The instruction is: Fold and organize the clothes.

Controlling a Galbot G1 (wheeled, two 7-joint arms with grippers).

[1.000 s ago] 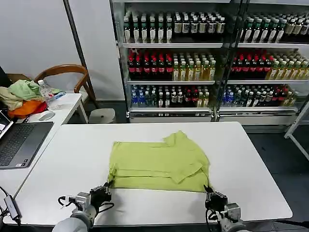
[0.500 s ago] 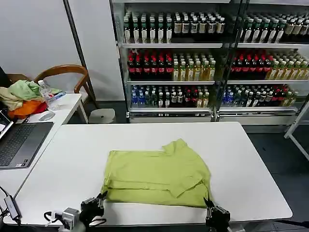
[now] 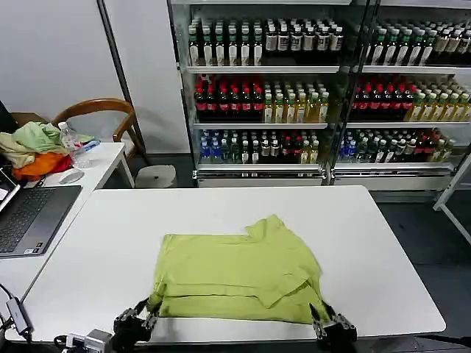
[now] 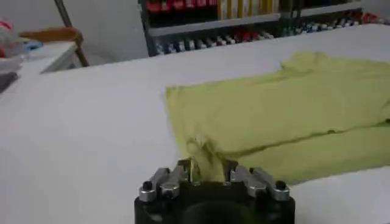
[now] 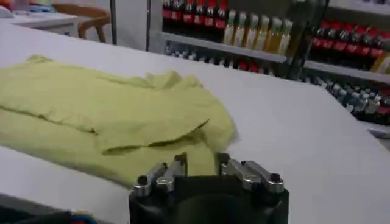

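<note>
Lime yellow-green cotton, the T-shirt [image 3: 239,276] lies partly folded on the white bench [image 3: 383,243], plain side up, its long axis running side to side across the robot's front and its near hem drawn close to the bench's front edge. The sleeves are turned in over the body, leaving a raised flap near the middle and a small peak of cloth at the far edge. Each near corner is released: the left hand [image 3: 140,323] is open at the left corner, cloth bunched between its fingers in the left wrist view [image 4: 196,171], and the right hand [image 3: 329,323] is open at the right corner [image 5: 201,163]. Both hands sit at the bench's front edge, so the whole garment stretches away from them toward the shelves of bottles [image 3: 294,103]. Neither arm is nearer; both hands have let go. My judgement is that the next move is both open hands travelling forward over the shirt
</note>
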